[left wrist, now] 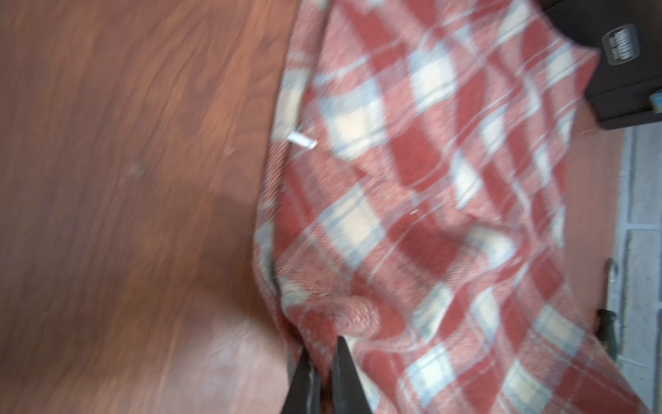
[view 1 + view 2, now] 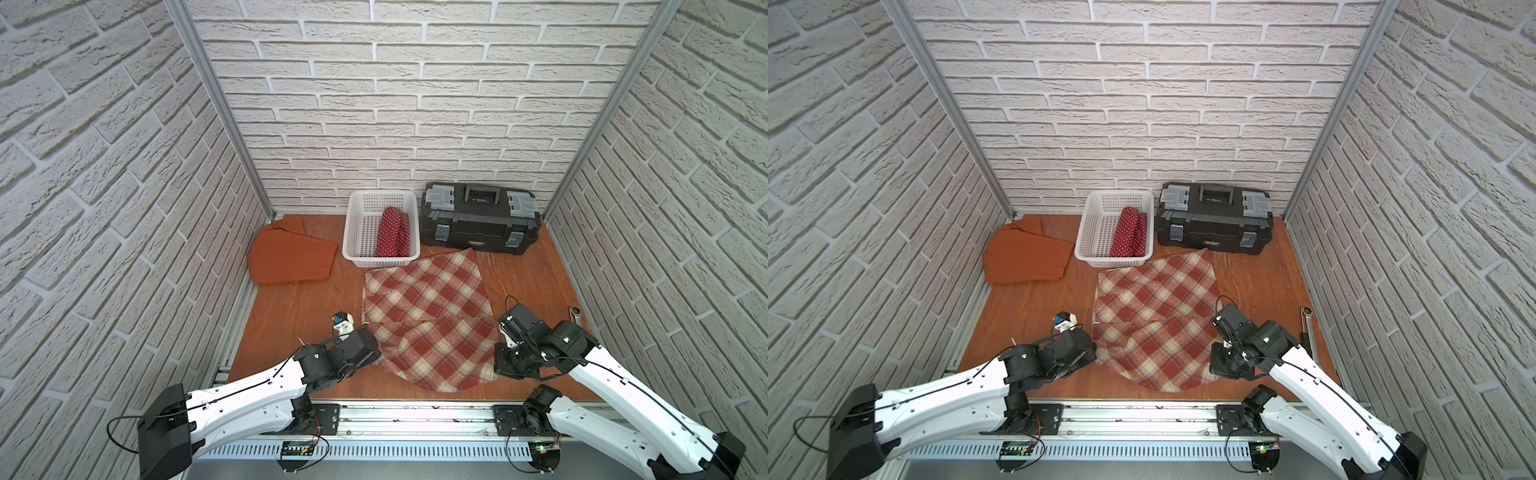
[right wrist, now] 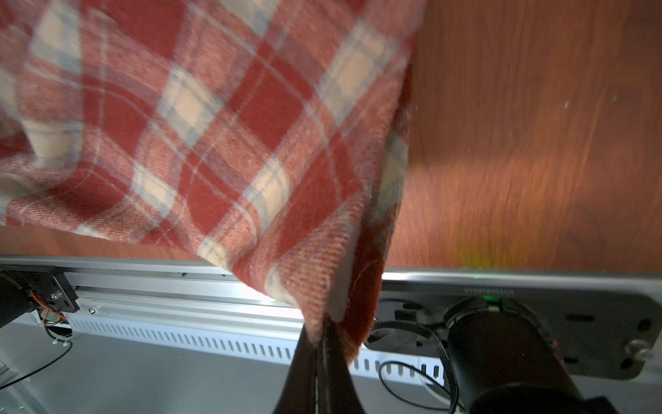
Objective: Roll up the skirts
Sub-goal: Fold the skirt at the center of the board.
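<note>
On table [image 2: 299,316]: plaid skirt [image 2: 428,307] spread btw L gripper [image 1: 323,347] & R gripper [image 3: 318,331], near corners in their jaws. Fwd of L gripper, past plaid skirt: basket [image 2: 353,232] w/ dotted skirt [image 2: 392,232] inside. Toolbox [image 2: 478,220] fwd of R gripper, just right of basket. Plain skirt [image 2: 291,257] fwd-left of L gripper. Wrench [image 2: 575,313] right of R gripper.

You're looking into a robot test cell, not a home: brick-pattern panels [image 2: 415,104] on aluminium posts [image 2: 223,112] box in your wooden desk [image 2: 299,307], with a mounting rail [image 2: 415,417] along its front.
</note>
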You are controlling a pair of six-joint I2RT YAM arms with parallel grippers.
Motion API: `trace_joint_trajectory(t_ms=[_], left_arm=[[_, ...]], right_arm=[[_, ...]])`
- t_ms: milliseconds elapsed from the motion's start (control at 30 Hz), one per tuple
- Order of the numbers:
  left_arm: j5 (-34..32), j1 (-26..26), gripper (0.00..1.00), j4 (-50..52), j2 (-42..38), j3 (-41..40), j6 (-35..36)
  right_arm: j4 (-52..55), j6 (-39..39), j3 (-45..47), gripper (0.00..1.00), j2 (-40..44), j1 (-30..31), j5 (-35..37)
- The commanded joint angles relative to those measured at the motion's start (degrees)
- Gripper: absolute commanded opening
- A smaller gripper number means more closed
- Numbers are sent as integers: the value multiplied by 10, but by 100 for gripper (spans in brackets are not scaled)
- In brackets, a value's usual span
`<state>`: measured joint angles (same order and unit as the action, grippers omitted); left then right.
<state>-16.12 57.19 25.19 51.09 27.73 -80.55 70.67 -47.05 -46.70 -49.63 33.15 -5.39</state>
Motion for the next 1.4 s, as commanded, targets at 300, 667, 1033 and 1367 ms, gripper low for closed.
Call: trace_joint_trajectory(t_ms=[300, 667, 1033, 1367], left_arm=[[187, -224, 0, -167, 135, 99, 191], [241, -313, 0, -250, 271, 171, 248], [251, -373, 0, -313, 344, 191, 261], [258, -387, 0, -341, 442, 256, 269]], right_arm=[[-265, 135, -81, 2, -157, -167, 16], [-414, 152, -199, 2, -392, -262, -13], [-481, 156, -303, 2, -544, -280, -14], [-457, 153, -355, 2, -594, -287, 38]])
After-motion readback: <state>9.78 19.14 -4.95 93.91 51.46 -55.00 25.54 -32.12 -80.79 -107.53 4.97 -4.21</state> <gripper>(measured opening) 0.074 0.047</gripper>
